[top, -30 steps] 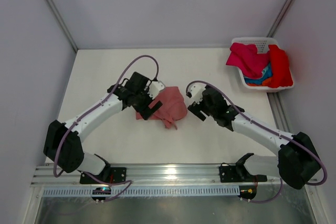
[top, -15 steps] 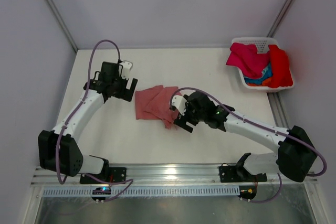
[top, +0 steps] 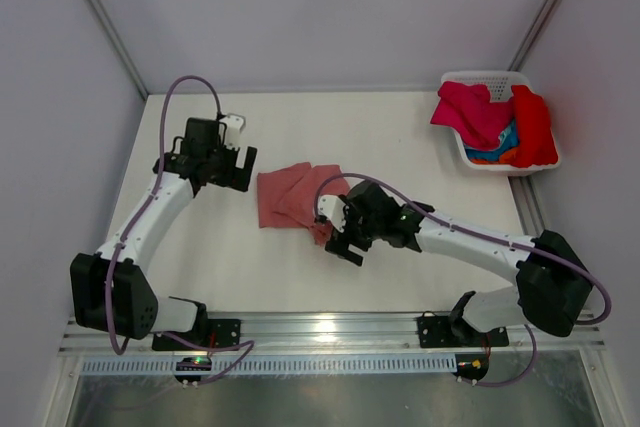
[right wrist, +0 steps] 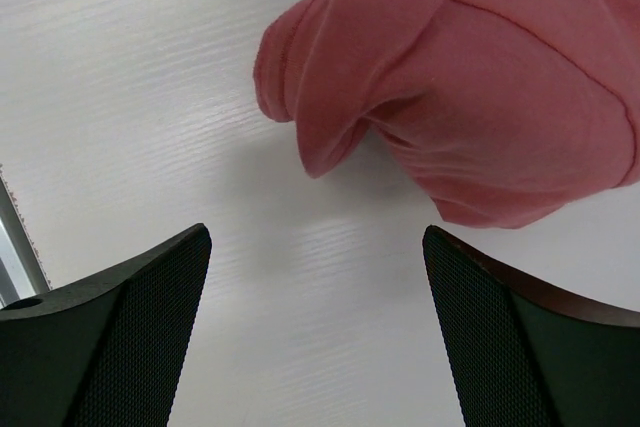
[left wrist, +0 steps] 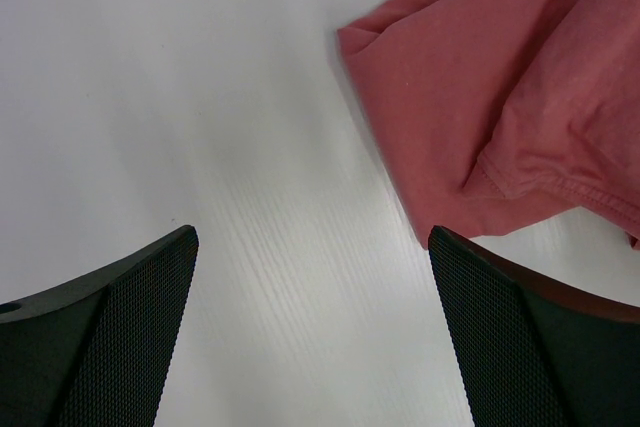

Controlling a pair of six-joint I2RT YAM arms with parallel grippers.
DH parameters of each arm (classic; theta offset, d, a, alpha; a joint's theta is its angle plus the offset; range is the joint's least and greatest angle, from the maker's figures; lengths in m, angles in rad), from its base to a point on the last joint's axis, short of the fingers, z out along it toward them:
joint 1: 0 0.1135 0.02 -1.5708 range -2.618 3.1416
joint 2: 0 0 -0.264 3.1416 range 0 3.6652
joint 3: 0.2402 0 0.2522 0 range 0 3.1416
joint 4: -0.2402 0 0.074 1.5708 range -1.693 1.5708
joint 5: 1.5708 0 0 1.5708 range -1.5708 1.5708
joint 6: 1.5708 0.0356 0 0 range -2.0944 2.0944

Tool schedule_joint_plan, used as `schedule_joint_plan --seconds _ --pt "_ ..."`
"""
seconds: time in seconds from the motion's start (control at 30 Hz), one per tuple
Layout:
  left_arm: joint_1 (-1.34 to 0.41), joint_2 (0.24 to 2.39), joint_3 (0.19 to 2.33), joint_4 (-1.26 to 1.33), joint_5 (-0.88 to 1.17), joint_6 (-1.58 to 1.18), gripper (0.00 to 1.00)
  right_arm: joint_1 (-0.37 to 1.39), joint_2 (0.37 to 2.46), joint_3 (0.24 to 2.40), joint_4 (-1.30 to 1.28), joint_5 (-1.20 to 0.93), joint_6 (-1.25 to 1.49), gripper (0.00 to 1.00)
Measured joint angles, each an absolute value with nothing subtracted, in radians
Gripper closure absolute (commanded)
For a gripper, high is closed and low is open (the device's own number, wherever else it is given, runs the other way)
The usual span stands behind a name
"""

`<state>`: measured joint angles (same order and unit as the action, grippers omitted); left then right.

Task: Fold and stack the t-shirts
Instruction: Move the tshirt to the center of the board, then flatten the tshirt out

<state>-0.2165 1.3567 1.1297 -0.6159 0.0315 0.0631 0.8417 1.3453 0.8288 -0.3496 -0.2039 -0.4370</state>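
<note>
Both jaws stand wide apart, nothing held.
Crumpled salmon t-shirt (top: pixel 292 197) lies on the table (top: pixel 400 137), left gripper (top: pixel 243 169) just beside its left edge, right gripper (top: pixel 340 239) at its near right corner; other t-shirts (top: pixel 475 115) fill the white basket (top: pixel 481 76).

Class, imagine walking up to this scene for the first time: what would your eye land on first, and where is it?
A rumpled salmon-pink t-shirt lies alone in the middle of the table. The left arm and right arm flank it with jaws open. At the far right corner, a white basket holds a heap of magenta, red, blue and orange t-shirts.
</note>
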Motion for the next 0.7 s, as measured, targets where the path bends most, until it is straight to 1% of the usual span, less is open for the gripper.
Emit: schedule_joint_plan --seconds 0.37,0.7 --pt "-0.192 1.356 1.107 -0.601 0.061 0.059 0.01 0.929 1.415 0.844 -0.334 -0.163 -0.436 0.1" --pt "-0.188 1.335 1.1 -0.599 0.093 0.053 0.01 0.933 1.464 0.847 -0.26 -0.052 -0.424 0.1"
